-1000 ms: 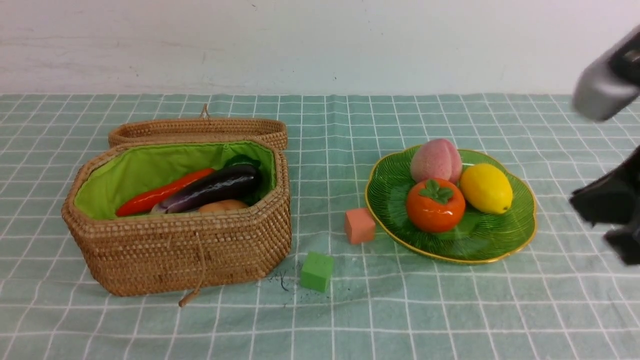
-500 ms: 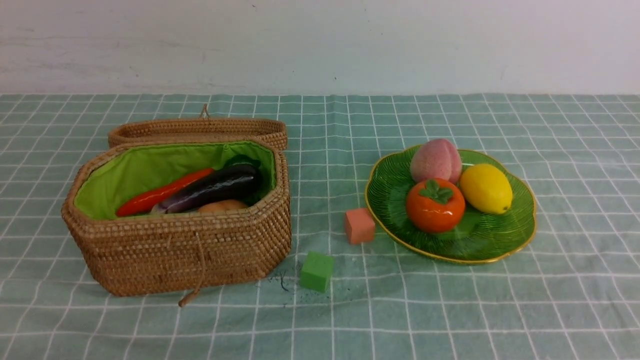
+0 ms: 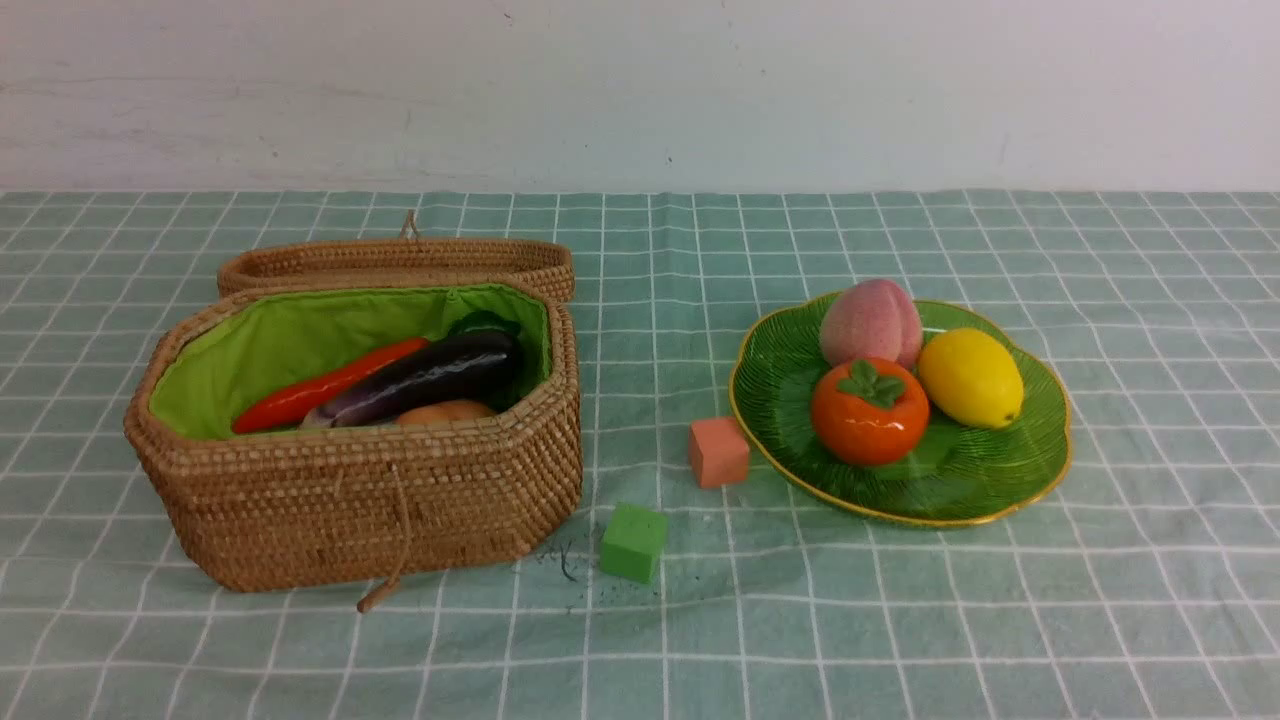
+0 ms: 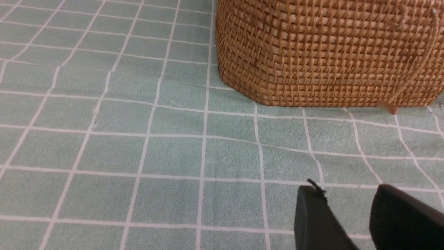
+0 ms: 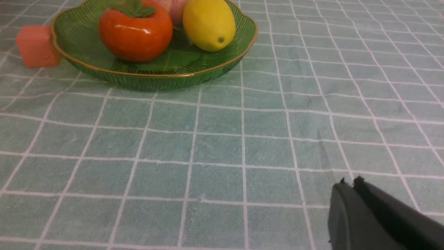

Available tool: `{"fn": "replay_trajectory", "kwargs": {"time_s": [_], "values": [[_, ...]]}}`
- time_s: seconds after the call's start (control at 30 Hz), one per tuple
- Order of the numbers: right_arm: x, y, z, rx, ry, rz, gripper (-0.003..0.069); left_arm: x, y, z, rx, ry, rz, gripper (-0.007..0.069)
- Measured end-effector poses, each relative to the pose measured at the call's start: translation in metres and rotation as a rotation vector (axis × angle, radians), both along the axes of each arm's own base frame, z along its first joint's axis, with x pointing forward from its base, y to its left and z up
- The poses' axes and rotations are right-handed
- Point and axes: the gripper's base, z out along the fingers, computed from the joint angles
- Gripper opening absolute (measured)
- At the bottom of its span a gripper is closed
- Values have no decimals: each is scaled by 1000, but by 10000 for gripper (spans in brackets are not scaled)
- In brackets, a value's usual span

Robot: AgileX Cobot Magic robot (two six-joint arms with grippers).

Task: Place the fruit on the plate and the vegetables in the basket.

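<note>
**A:** Fruit check: peach [image 3: 870, 322], lemon [image 3: 971, 378] and persimmon [image 3: 869, 411] all sit on the green glass plate [image 3: 1000, 480]. Peach at the back, persimmon in front of it, lemon on the right, all three touching or nearly so.

**B:** Vegetables?

**A:** Wicker basket [image 3: 360, 500] on the left, lid [image 3: 400, 262] folded back behind it. Inside on the green lining: red chili pepper, eggplant [image 3: 430, 375] lying across it, potato [image 3: 447, 411] partly hidden by the front wall. Dark green leaves behind the eggplant's end; can't tell what they belong to. No radish visible.

**B:** Loose items?

**A:** Orange cube [image 3: 718, 451] just beside the plate's left rim, green cube [image 3: 633, 542] on the tablecloth [image 3: 900, 620] near the basket's right front corner.

**B:** Grippers?

**A:** Neither shows in the front view. Left gripper [image 4: 350, 208] in its wrist view: fingers apart with a clear gap, nothing between them, low over the cloth, basket wall ahead. Right gripper [image 5: 352, 189]: fingertips pressed together, holding nothing, over bare cloth, well clear of the plate.
</note>
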Motion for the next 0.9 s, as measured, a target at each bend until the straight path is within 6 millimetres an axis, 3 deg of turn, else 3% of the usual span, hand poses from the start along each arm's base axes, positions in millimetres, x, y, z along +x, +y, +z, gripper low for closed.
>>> {"fn": "replay_trajectory", "kwargs": {"time_s": [0.9], "values": [[0, 0, 0, 39, 3, -9, 54, 0, 0, 0, 0, 0, 0, 239]]}}
